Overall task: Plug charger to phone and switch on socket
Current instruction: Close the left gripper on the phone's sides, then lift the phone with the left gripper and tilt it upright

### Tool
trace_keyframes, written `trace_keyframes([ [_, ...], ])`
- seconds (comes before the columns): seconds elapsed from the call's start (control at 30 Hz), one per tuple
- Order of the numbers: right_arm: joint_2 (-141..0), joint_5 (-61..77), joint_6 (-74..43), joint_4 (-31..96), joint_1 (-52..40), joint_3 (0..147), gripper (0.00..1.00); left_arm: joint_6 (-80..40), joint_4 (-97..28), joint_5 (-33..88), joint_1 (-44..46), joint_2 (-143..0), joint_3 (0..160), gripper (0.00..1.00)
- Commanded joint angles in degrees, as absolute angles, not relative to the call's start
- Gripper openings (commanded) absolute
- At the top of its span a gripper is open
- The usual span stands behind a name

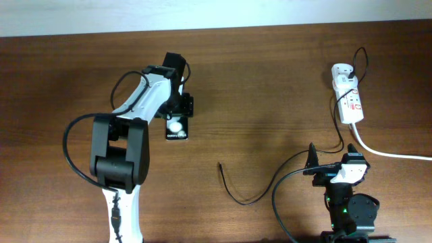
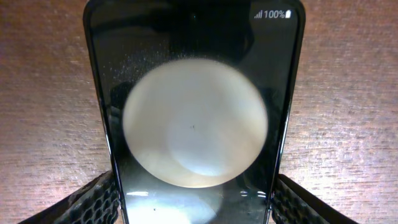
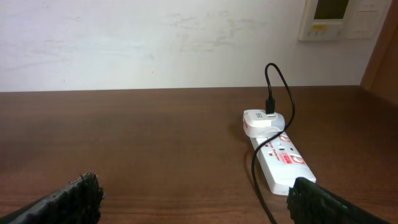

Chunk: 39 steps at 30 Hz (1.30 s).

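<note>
The brown wooden desk [image 1: 270, 67] carries everything. The left arm [image 1: 121, 145], white and black, reaches from the near edge toward the far edge left of centre. Its end effector [image 1: 180, 104] is closed onto the two long edges of the phone [image 1: 177, 128], and the wrist view shows a textured finger [image 2: 93, 199] against each side. The phone lies flat and face up, its glossy screen reflecting a large round white glare and showing 100% in one corner. The right end effector [image 1: 334, 164] hovers near the near right corner, its fingers spread wide with nothing between them. The socket [image 1: 351, 101], a white power strip with red markings, lies near the far right corner, and its thick white cord [image 1: 391, 154] runs off the right edge. A white adapter [image 1: 341, 71] sits plugged into the strip's far end. From it the charger [image 1: 244, 202] loops up, then trails past the right end effector to the middle of the desk. Its plug tip [image 1: 219, 164] lies loose there, well apart from the phone.
</note>
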State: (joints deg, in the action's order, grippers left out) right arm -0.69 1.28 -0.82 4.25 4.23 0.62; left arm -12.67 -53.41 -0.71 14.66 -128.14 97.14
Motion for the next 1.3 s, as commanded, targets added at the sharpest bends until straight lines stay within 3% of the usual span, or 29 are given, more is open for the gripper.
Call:
trace_keyframes([
  [0.0, -0.4, 0.8, -0.5, 4.5, 3.7, 0.3, 0.99, -12.6, -55.3, 1.8, 14.9, -130.9, 98.8, 0.00],
  [0.93, -0.4, 0.8, -0.5, 4.5, 3.7, 0.3, 0.99, -12.6, -59.0, 1.1, 14.9, -130.3, 105.8, 0.00],
  [1.27, -0.4, 0.8, -0.5, 4.6, 3.7, 0.3, 0.99, -11.9, -59.3, 24.2, 14.9, -129.8, 107.9, 0.00],
])
